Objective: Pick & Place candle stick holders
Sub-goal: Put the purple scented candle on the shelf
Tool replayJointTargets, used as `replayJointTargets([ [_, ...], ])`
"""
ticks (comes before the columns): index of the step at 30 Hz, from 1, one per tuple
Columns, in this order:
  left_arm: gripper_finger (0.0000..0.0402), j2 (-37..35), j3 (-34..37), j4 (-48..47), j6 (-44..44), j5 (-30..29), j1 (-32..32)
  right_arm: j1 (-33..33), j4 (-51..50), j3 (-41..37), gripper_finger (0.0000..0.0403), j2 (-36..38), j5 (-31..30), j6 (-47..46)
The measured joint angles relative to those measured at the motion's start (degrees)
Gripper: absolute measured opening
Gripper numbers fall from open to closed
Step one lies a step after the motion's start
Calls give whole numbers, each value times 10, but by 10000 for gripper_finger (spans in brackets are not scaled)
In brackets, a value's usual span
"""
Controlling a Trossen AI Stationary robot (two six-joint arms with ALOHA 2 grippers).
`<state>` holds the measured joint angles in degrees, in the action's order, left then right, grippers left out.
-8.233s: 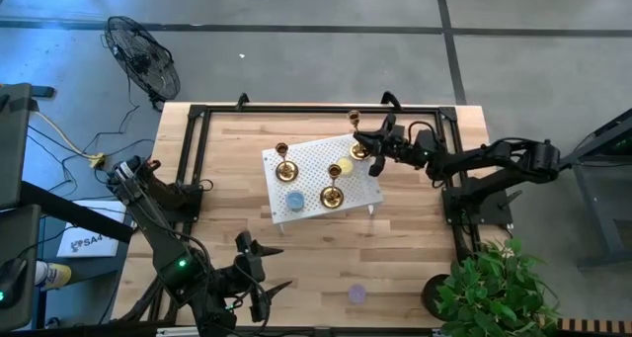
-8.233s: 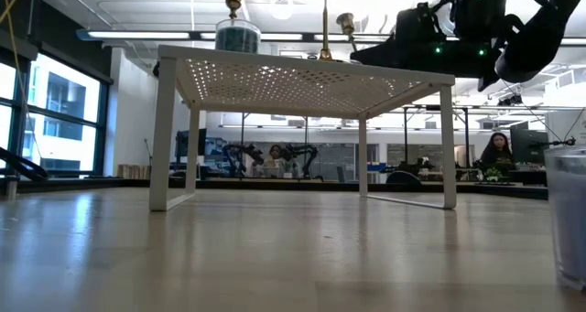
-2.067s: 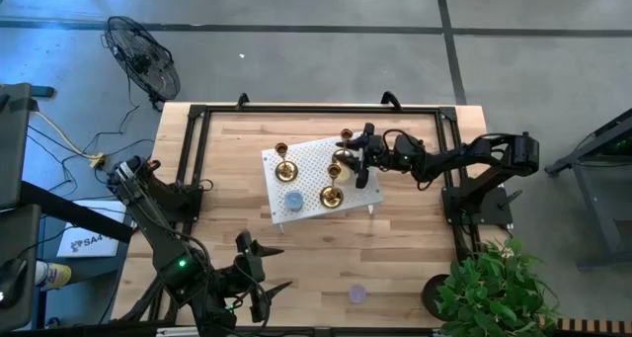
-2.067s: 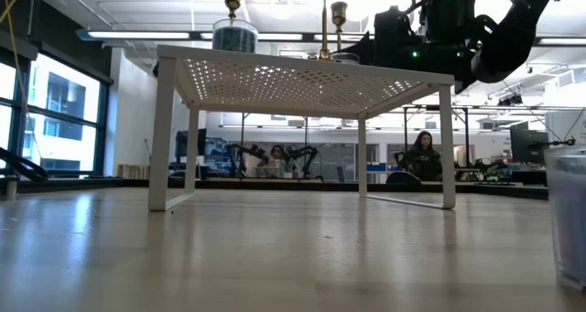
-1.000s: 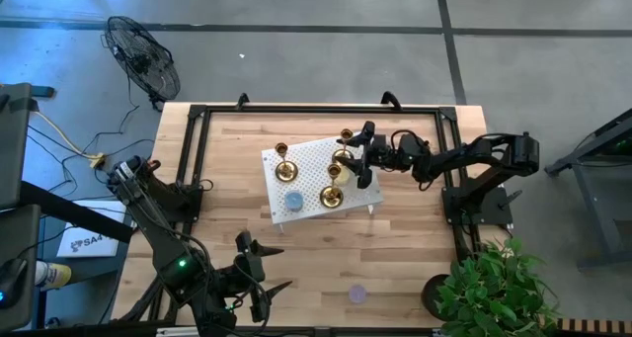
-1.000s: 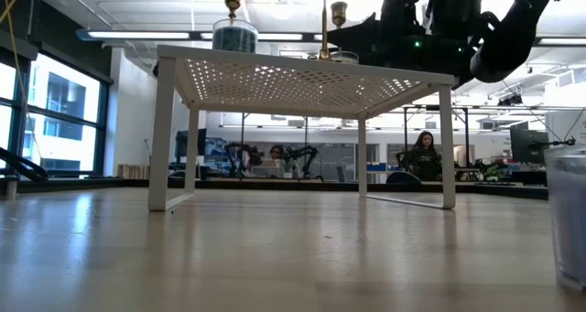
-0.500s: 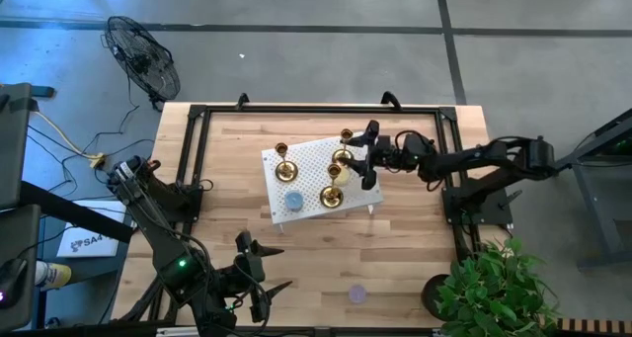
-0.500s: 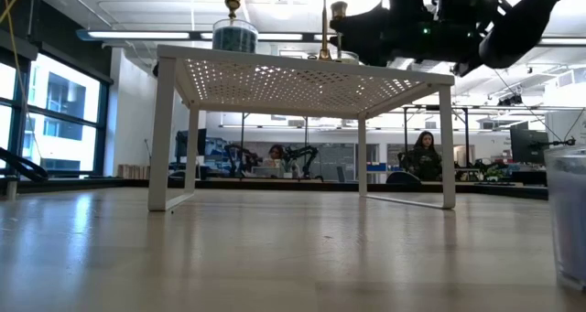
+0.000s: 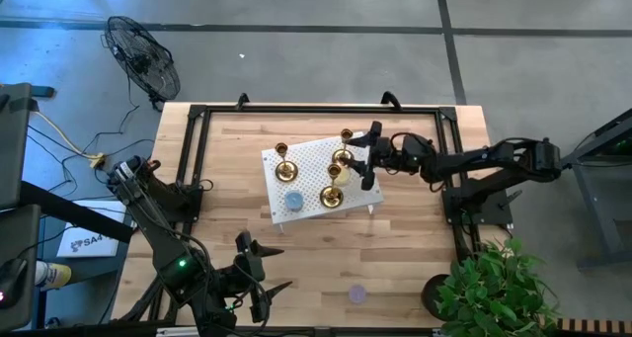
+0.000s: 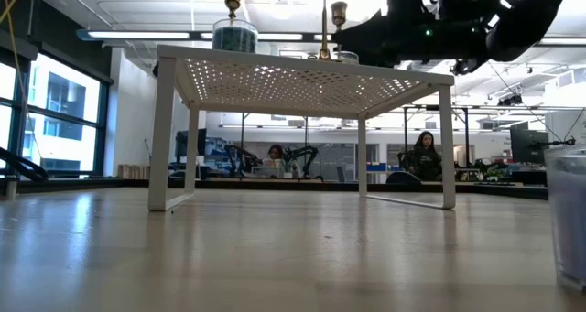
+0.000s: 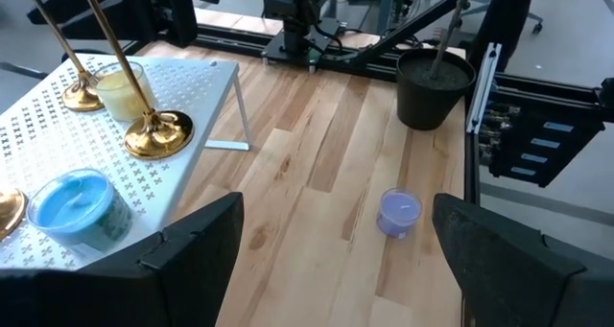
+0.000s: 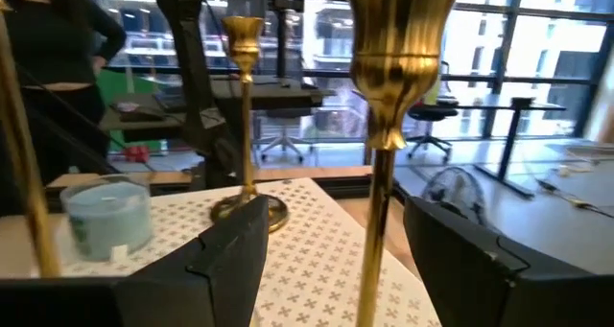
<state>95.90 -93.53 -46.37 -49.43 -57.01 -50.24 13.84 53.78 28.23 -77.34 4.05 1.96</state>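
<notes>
I'm looking straight down on the white perforated stand (image 9: 321,184) from overhead; the low camera is peering level beneath it (image 10: 302,74). Both wrist cameras are facing it, the right one (image 12: 317,245) close in, the left (image 11: 144,106) farther back.

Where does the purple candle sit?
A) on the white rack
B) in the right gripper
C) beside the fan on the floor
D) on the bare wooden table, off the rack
D: the purple candle stands on the table, apart from the white rack.
</notes>
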Motion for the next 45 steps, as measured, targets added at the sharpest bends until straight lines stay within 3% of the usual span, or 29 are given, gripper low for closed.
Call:
replayJointTargets([
  [20,333,0,0,0,-4,3,0,-1,-28,0,236,33,-4,-4],
  [39,333,0,0,0,-17,14,0,-1,-164,0,236,134,-5,0],
  [45,333,0,0,0,-34,26,0,-2,-278,0,236,206,-4,-4],
])
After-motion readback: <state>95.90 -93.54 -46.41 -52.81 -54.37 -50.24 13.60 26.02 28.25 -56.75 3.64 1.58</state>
